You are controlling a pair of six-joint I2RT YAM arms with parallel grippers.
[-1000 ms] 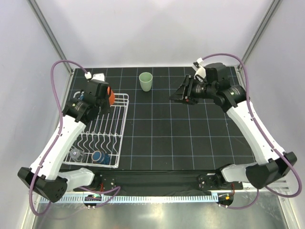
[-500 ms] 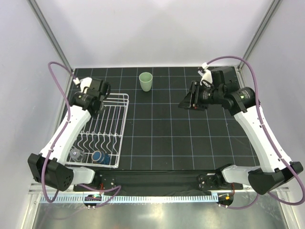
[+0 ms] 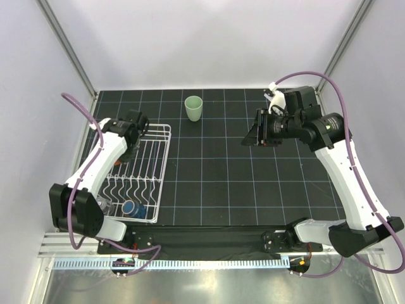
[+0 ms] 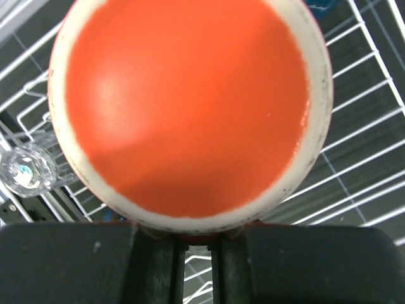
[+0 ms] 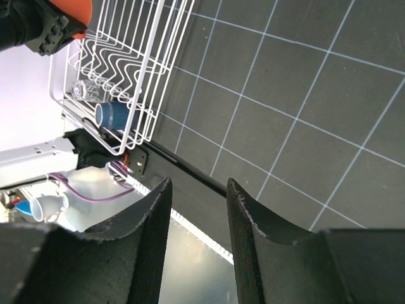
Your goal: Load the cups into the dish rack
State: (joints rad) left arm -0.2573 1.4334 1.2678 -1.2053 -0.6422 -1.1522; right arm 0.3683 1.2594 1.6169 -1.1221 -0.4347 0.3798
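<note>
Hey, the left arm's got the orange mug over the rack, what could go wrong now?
The left gripper pinches the orange mug only at one edge; it might slip or swing when lowered onto the dish rack.
The clear glass lies in the rack close by; the mug could knock it.

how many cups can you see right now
4: a green tumbler on the mat, an orange mug in the left hand over the dish rack, a blue mug and clear glass in the rack's near end. Another may be hidden.
</note>
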